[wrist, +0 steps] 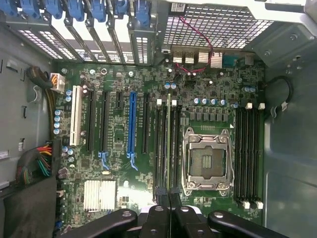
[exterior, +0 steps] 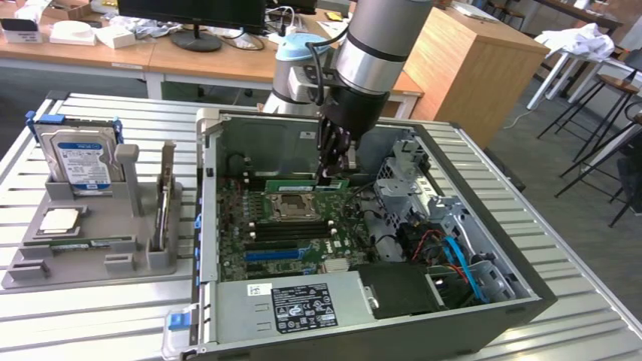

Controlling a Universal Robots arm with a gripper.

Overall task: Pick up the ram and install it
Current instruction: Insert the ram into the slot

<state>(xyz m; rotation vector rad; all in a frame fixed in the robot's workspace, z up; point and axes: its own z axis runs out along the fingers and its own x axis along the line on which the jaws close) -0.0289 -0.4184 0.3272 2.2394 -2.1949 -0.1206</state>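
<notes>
- ram [wrist: 168,144]: held edge-on, parallel to memory slots [wrist: 159,148] beside the open processor socket [wrist: 207,161], apparently aligned for seating.
- gripper [wrist: 169,201]: clenched on ram near one end.

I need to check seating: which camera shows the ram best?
The wrist view: the ram appears edge-on, lined along the memory slots beside the empty processor socket. The exterior view shows its green side under the tool.

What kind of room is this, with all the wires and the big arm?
Probably a robotics lab or workshop. A robot arm reaches into an open computer case on a metal table, its pincer shut on the ram; behind are office desks with a monitor.
</notes>
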